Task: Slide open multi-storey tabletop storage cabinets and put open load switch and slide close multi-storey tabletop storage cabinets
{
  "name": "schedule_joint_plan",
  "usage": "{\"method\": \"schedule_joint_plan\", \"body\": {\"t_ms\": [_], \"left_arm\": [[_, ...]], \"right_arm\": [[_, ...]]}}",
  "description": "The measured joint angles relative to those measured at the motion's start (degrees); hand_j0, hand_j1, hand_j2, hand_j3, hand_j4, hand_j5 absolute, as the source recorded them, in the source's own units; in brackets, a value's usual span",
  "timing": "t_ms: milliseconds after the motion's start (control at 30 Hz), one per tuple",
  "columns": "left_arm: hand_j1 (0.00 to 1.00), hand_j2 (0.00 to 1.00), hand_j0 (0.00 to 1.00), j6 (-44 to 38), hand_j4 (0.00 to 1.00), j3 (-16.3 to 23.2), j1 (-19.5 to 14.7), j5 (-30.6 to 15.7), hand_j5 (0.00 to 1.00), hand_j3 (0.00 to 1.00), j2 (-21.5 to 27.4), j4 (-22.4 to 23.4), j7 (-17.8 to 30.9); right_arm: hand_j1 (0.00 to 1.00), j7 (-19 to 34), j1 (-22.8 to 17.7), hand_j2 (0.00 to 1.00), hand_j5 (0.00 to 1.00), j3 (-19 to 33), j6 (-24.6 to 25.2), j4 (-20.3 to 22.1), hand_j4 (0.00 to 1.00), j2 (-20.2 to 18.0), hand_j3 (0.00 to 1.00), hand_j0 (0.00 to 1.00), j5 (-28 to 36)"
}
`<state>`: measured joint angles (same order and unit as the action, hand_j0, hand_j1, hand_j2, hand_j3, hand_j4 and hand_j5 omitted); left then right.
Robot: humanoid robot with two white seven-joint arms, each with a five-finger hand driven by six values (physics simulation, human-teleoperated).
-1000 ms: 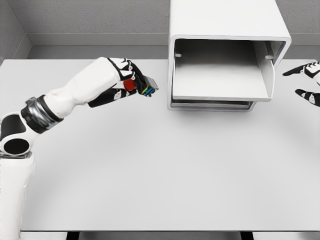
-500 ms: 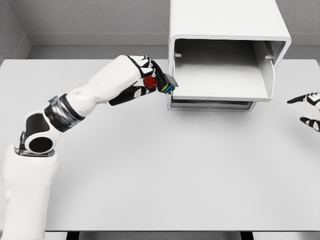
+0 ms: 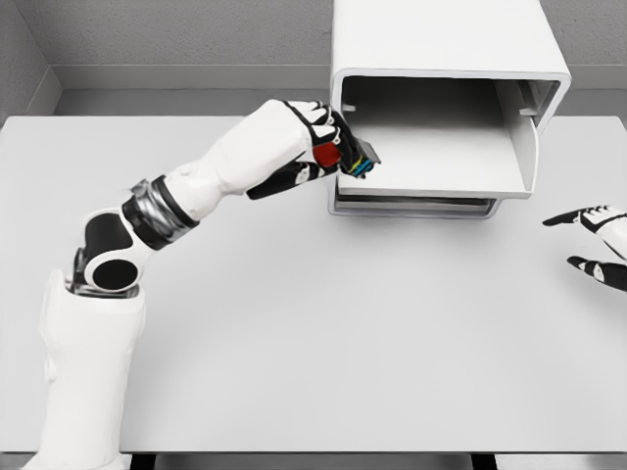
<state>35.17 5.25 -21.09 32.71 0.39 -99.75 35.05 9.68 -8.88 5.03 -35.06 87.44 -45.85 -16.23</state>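
**Switch held at the mouth of the open drawer**

At the lower left of the frame the left arm rises from the bottom edge and reaches up and to the right across the grey table (image 3: 294, 323). Its left hand (image 3: 318, 152) sits just left of centre in the upper half, fingers curled around the switch (image 3: 348, 157) — a small part with a red knob, a dark body and coloured bits at its tip. The switch pokes over the left edge of the pulled-out drawer (image 3: 436, 157), at the front left corner of the white cabinet (image 3: 446, 39), which fills the upper middle and right of the frame. A lower drawer (image 3: 411, 206) sits pushed in beneath it. At the right edge, below the cabinet, the right hand (image 3: 593, 245) hovers over the table with fingers spread wide, holding nothing — well apart from the cabinet.
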Motion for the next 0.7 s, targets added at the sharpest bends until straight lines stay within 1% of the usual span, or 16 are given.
{"method": "schedule_joint_plan", "body": {"t_ms": [100,167,500,700], "left_arm": [[0.36,0.36,0.36,0.0,0.36,0.8,-1.6,0.3,0.36,0.36,-0.2,1.1,0.0],[0.35,0.35,0.35,0.0,0.35,1.4,-2.0,0.5,0.35,0.35,-0.3,1.8,0.0],[0.35,0.35,0.35,0.0,0.35,3.6,-2.1,2.0,0.35,0.35,-0.4,3.3,0.0],[0.36,0.36,0.36,0.0,0.36,3.9,-4.6,2.7,0.36,0.36,-0.4,3.3,0.0]], "right_arm": [[0.73,0.0,-0.6,0.73,0.73,0.0,0.0,1.4,0.73,0.8,0.73,0.73,-0.3],[0.73,0.0,-0.7,0.73,0.73,0.0,0.0,2.1,0.73,1.1,0.73,0.73,-0.4],[0.74,-0.1,-0.7,0.74,0.74,-0.1,0.0,2.9,0.74,1.3,0.74,0.74,-0.4],[0.74,0.0,-0.7,0.74,0.74,-0.1,0.0,3.9,0.74,1.5,0.74,0.74,-0.4]]}}
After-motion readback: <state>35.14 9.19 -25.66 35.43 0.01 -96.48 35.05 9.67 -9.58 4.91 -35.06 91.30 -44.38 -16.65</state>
